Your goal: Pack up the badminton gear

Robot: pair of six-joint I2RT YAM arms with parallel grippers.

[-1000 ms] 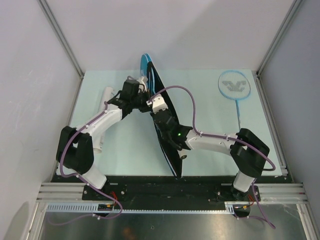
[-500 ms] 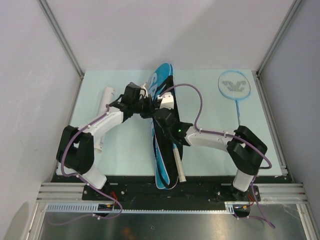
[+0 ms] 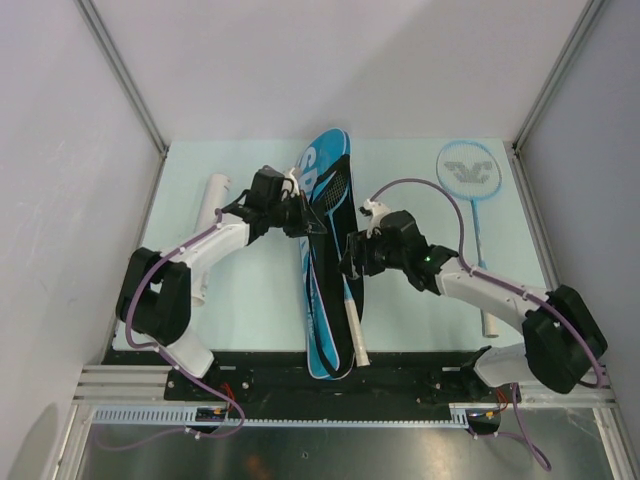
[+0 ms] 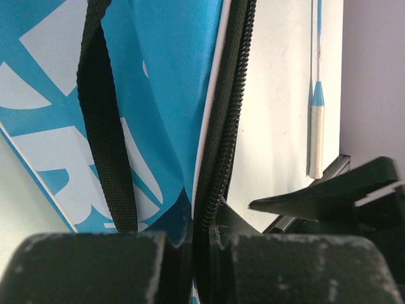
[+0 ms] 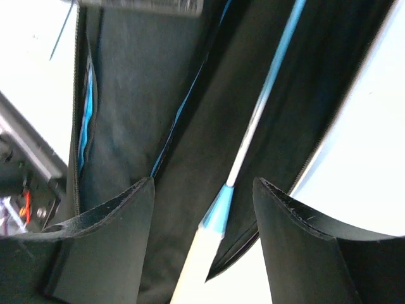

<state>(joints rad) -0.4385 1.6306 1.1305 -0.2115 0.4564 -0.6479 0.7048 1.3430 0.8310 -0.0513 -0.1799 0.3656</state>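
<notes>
One racket (image 3: 356,338) is in the blue bag (image 3: 320,165), which lies lengthwise in the middle of the table (image 3: 250,300), its wide end toward the far wall; the thin shaft runs over the dark lining and the white handle pokes out at the near end; so I judge that the step in hand is the loading of this first racket, nearly done but not finished; the left gripper (image 4: 199,237) is clamped together on the zipper edge (image 4: 231,126) of the bag, about halfway along it, and I believe this grip keeps the mouth open; the right gripper (image 5: 204,190) hovers just above the opening with its fingers apart, one on each side of the shaft, and it holds nothing; the second racket (image 3: 466,168) lies flat near the far right corner, well apart from the bag, and the white tube (image 3: 213,195) lies at the left side, partly hidden by the left arm; shuttlecocks I cannot find in any view; for the next move I think the left grip must not let go, otherwise the edge probably falls shut; the right arm must close low and centred on the first racket's narrow shaft and settle it in the bag; perhaps a small push on the protruding handle is useful too.
</notes>
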